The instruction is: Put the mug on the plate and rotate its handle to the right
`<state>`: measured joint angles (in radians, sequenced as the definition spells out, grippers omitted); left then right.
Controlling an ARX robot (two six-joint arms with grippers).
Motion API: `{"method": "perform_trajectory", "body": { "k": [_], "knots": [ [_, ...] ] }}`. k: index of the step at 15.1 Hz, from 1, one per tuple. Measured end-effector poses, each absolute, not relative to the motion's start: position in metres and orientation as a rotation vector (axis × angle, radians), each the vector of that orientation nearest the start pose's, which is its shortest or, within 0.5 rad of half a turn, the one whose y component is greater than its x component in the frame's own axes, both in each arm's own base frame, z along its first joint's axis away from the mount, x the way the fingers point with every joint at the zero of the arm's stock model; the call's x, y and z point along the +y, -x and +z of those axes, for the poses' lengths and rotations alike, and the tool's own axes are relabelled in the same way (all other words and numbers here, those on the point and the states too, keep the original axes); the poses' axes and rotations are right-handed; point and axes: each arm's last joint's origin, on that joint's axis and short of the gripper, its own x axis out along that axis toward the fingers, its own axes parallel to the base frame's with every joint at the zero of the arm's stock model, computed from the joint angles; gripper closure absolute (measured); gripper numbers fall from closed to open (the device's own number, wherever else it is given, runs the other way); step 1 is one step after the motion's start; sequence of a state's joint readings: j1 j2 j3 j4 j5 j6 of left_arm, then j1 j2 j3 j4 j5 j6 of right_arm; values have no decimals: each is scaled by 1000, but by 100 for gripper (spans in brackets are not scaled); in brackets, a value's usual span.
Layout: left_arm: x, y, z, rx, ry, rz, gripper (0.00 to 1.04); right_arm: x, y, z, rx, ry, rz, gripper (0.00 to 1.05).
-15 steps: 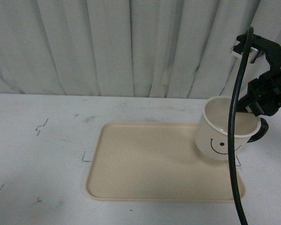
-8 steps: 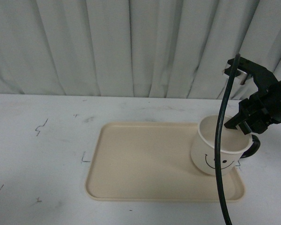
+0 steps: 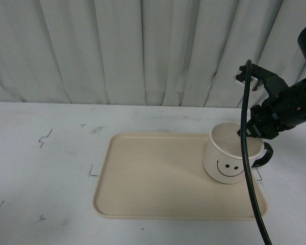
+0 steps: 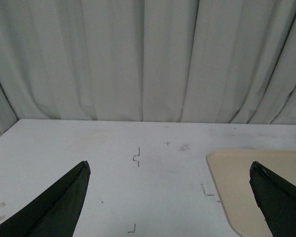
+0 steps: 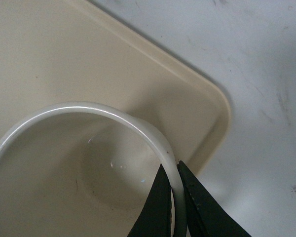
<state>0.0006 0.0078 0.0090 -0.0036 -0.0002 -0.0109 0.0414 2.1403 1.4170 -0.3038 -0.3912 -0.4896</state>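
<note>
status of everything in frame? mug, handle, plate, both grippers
mug: upright, empty, at the plate's right end, smiley toward the camera
handle: points right
plate: flat on the table, holds only the mug
right gripper: shut on the mug's rim, one finger inside and one outside
left gripper: open, empty, above the table, away from the mug
</note>
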Motion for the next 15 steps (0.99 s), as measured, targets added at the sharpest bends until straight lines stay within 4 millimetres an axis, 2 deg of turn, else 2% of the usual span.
{"method": "perform_trajectory", "body": {
  "k": [9, 15],
  "knots": [
    [0, -98, 166, 2, 11, 1, 7, 35, -444, 122, 902, 270, 665, 102],
    [0, -98, 166, 2, 11, 1, 7, 44, -443, 122, 897, 275, 691, 102]
  ]
}}
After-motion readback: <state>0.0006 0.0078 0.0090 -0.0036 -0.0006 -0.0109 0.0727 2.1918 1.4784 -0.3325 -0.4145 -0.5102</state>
